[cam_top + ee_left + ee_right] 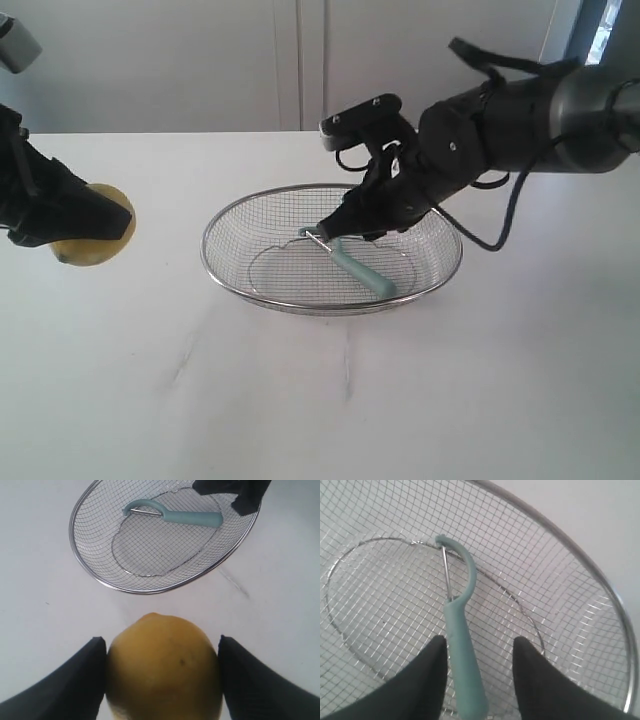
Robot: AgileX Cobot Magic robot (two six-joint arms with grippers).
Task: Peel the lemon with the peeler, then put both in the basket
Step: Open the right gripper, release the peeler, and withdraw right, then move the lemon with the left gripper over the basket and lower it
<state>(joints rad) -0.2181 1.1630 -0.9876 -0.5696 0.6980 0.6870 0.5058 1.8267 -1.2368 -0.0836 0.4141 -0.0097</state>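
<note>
Tabletop, white with faint grey streaks, fills the near part of my exterior view. Beyond it, at the centre, sits the wire mesh basket, a shallow oval with a thick shiny rim. The peeler lies inside it. Its pale teal handle points toward the near right wall, and its curved head with the thin metal blade points to the far left.

Level with the basket but well to the left of it, my left gripper is clamped on the lemon, a black finger pressed against each side. The fruit is a deep, slightly orange yellow, round-oval, with a small nub at the end facing the basket and a tiny dark speck on its skin. It does not touch the table.

Farther back, my right gripper is above the basket, over the peeler. Its fingers are above the handle, spread wider than it. Both stand clear of the plastic, so nothing is gripped. A pale wall closes the far side.
</note>
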